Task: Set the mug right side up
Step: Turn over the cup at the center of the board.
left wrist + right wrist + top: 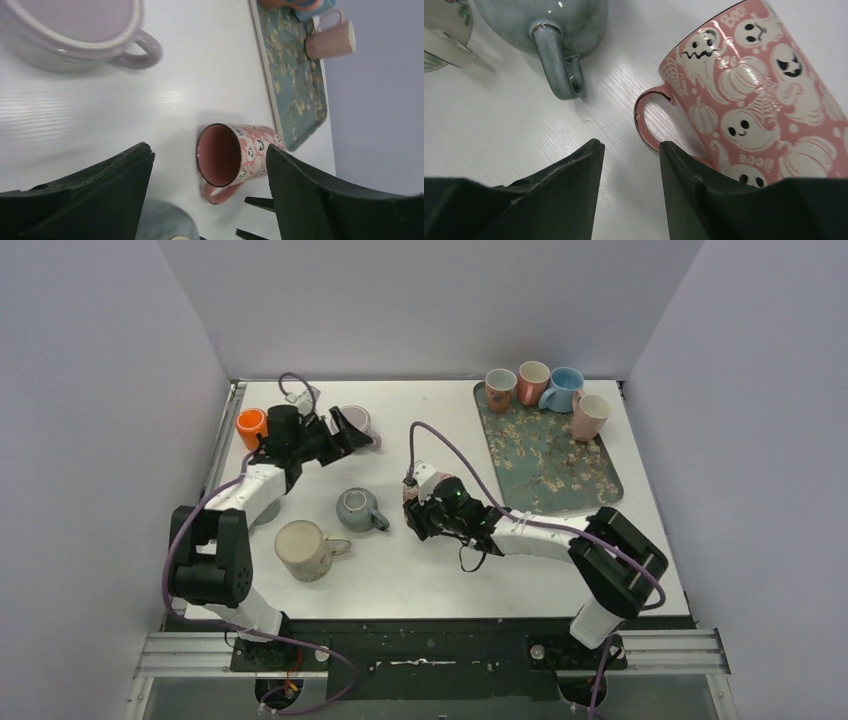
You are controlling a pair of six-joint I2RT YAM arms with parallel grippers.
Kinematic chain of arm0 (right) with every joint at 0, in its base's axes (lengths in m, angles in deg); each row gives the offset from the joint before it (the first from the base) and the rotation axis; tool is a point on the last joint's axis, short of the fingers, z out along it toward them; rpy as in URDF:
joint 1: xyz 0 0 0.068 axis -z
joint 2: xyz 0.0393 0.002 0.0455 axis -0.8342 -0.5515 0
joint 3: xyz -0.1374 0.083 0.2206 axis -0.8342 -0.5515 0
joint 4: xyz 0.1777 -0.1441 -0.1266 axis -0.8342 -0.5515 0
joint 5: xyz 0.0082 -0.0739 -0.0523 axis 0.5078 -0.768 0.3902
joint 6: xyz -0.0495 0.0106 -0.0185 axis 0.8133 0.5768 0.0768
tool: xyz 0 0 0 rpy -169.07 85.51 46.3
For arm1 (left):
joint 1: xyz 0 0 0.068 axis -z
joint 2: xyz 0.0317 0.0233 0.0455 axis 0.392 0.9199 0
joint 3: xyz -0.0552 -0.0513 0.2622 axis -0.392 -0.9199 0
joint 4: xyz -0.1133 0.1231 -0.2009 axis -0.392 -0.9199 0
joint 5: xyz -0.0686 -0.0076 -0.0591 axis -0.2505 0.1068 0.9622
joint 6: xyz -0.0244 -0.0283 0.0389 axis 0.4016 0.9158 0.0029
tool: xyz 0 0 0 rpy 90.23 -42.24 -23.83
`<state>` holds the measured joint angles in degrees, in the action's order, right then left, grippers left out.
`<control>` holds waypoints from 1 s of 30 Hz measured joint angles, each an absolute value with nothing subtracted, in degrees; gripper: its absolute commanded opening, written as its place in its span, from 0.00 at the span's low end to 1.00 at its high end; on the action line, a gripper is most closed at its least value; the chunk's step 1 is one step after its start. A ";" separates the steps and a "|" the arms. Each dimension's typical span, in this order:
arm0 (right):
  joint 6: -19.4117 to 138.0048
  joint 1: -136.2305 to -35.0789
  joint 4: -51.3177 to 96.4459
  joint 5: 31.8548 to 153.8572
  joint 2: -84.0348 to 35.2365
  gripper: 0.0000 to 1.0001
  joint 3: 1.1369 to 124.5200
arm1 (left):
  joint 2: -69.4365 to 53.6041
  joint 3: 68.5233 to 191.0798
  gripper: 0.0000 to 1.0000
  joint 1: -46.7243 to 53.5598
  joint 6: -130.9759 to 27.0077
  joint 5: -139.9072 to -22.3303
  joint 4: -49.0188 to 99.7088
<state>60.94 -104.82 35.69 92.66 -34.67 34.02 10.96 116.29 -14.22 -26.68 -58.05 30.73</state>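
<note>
The pink ghost-print mug (749,100) lies on its side on the white table, its handle (649,120) toward the camera. In the left wrist view (240,152) its open mouth faces me. In the top view my right arm mostly hides it. My right gripper (629,150) (410,515) is open and low over the table. Its right finger sits just in front of the handle, with nothing between the jaws. My left gripper (210,155) (350,428) is wide open and empty, hovering by a lavender mug (75,30) at the back left.
A grey-blue mug (357,508) (559,25) stands just left of the right gripper. A cream mug (305,548) is at front left and an orange cup (251,424) at back left. A floral tray (560,455) at back right holds several mugs (545,385).
</note>
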 measured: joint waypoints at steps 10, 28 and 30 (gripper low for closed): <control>59.11 -107.95 37.01 88.83 -47.24 0.42 40.21 | -0.26 108.59 0.85 -20.03 -29.13 -65.04 25.96; 58.93 -106.02 50.99 89.90 -52.46 0.00 37.48 | -1.74 108.33 0.85 -17.63 -33.87 -65.79 22.84; 57.38 -104.36 54.73 94.21 -51.81 0.00 35.14 | -1.74 109.14 0.85 -15.86 -34.55 -65.35 22.75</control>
<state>57.38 -104.36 54.73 94.21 -51.81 35.14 -1.74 109.14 -15.86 -34.55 -65.35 22.75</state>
